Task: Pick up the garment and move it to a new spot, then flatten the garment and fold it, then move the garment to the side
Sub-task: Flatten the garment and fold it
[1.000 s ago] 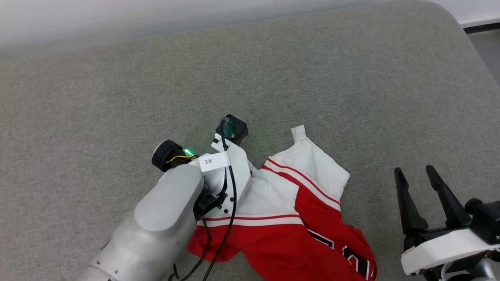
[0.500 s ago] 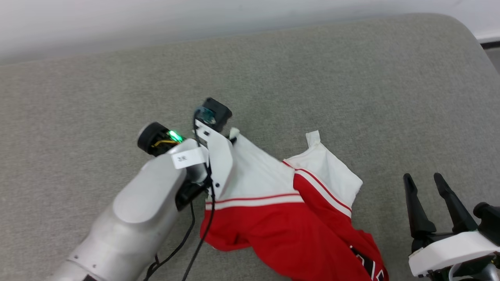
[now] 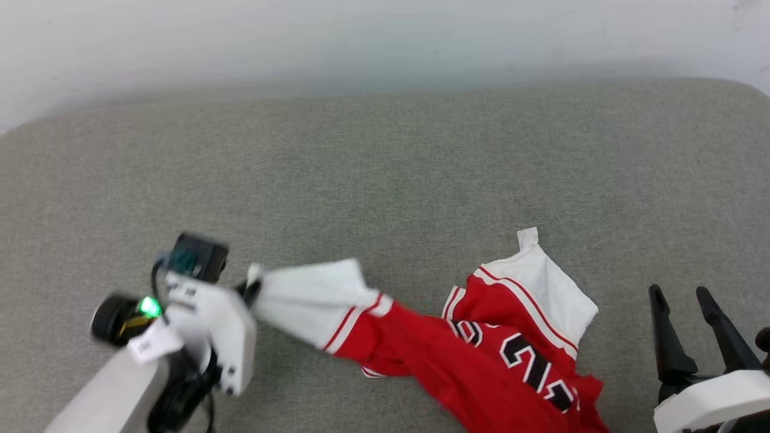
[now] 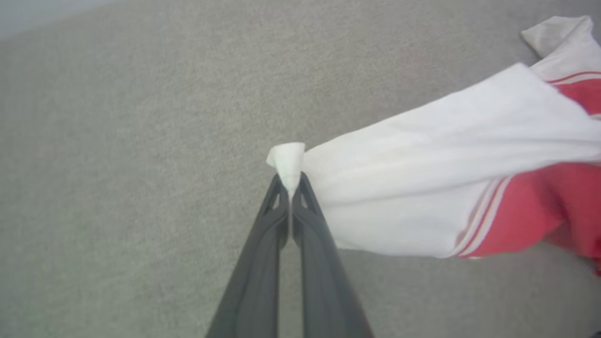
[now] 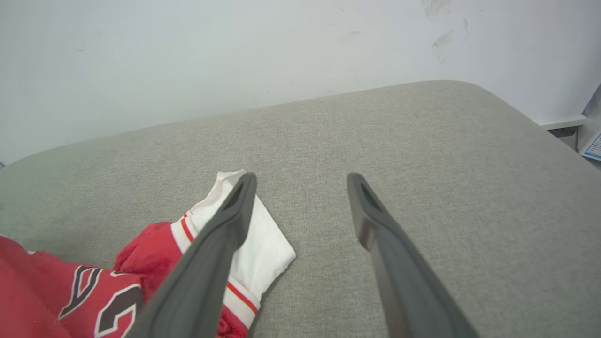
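Note:
The garment (image 3: 481,355), a red jersey with white sleeves and black white-outlined lettering, lies stretched across the near part of the grey cushion (image 3: 385,168). My left gripper (image 3: 251,288) at the lower left is shut on the tip of one white sleeve (image 4: 422,188), pulled taut towards the left; the left wrist view shows the cloth pinched between the closed fingertips (image 4: 290,180). The other white sleeve (image 3: 550,282) lies crumpled on the right. My right gripper (image 3: 680,293) stands open at the lower right, just beside that sleeve (image 5: 253,244), holding nothing.
A pale wall (image 3: 385,42) runs behind the cushion's far edge. The cushion's rounded right corner (image 5: 469,89) drops off to a floor strip with a white skirting (image 5: 563,124).
My left gripper has dragged the white sleeve far to the left, stretching the garment out and turning up its black lettering. The head camera has also tilted, showing more wall.

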Robot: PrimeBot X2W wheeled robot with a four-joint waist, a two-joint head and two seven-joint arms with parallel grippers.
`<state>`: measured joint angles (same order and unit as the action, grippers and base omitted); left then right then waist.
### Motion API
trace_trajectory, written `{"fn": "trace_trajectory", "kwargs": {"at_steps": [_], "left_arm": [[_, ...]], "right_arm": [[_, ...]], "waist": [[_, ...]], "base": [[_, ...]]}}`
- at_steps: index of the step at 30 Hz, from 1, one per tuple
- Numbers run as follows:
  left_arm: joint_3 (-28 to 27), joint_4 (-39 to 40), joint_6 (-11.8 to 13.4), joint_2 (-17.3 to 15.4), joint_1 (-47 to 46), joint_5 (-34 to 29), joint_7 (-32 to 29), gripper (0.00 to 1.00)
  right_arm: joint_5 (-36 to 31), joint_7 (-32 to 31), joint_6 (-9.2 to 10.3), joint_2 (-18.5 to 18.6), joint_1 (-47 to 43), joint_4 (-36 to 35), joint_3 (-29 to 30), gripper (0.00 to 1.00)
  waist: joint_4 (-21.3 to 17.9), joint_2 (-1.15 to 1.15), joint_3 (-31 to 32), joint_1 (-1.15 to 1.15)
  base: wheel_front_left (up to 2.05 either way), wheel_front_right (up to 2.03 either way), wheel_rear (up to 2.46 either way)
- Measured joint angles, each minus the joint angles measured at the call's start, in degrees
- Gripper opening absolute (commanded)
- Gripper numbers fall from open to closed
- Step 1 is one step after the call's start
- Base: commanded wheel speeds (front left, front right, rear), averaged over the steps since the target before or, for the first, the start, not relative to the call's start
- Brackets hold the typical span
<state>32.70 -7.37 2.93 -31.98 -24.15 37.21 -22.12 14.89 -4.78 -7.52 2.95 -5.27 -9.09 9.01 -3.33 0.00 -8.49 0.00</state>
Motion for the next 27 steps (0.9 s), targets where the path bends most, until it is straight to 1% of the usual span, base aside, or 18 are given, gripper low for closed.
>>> {"fn": "trace_trajectory", "kwargs": {"at_steps": [2,4,7,9,11,15,17,18,19,22,27], "left_arm": [[-1.33,2.44,2.41,-2.15,5.84,1.64,-0.46,0.0],[-2.48,3.89,4.56,-3.32,11.33,3.52,-0.32,0.0],[-3.91,4.23,6.2,-3.21,17.45,6.67,1.11,0.0],[-5.01,3.59,6.76,-2.55,19.95,8.13,2.7,0.0],[-5.58,1.98,6.76,-1.82,21.29,8.92,4.28,0.0],[-5.95,-0.66,6.62,0.65,21.97,9.53,8.13,0.0],[-6.19,-2.05,6.13,1.89,21.83,9.78,9.65,0.0],[-6.54,-2.61,6.15,2.52,21.74,9.89,10.81,0.46],[-6.91,-3.07,6.17,3.15,21.47,9.88,12.03,1.0],[-7.59,-3.44,7.01,4.11,20.29,8.42,15.78,1.0],[-8.99,-0.86,9.18,5.71,19.18,6.06,22.32,1.0]], "right_arm": [[0.03,-0.25,0.0,0.0,-0.59,-0.08,0.36,1.0],[0.04,-0.37,0.01,0.0,-0.86,-0.1,0.67,1.0],[0.21,-0.83,0.01,0.01,-0.84,-0.18,1.13,1.0],[0.2,-1.14,0.01,0.0,-0.82,-0.15,1.12,1.0],[0.2,-1.34,0.01,0.0,-0.73,-0.14,1.24,1.0],[0.2,-1.85,0.01,0.0,-0.65,-0.11,1.41,1.0],[0.19,-2.13,0.01,0.0,-0.57,-0.11,1.42,1.0],[0.19,-2.22,0.01,0.0,-0.54,-0.1,1.46,1.0],[0.19,-2.31,0.01,0.0,-0.53,-0.08,1.59,1.0],[0.12,-2.67,0.0,0.0,-0.52,0.14,2.22,1.0],[0.3,-3.66,0.01,0.01,-0.52,1.18,3.38,1.0]], "waist": [[0.49,0.0,0.38,0.0],[0.84,0.0,0.52,0.0],[1.41,0.0,0.52,0.0],[1.65,0.0,0.57,0.0],[1.86,0.0,0.73,0.0],[2.16,0.0,1.17,0.0],[2.17,0.0,1.5,0.0],[2.16,0.0,1.69,0.0],[2.13,0.0,1.89,0.0],[1.99,0.0,2.56,0.0],[1.7,0.0,3.96,0.0]], "base": [[0.0,0.0,0.0],[0.0,0.0,0.0],[0.0,0.0,0.0],[0.0,0.0,0.0],[0.0,0.0,0.0],[0.0,0.0,0.0],[0.0,0.0,0.0],[0.0,0.0,0.0],[0.0,0.0,0.0],[0.0,0.0,0.0],[0.0,0.0,0.0]]}}
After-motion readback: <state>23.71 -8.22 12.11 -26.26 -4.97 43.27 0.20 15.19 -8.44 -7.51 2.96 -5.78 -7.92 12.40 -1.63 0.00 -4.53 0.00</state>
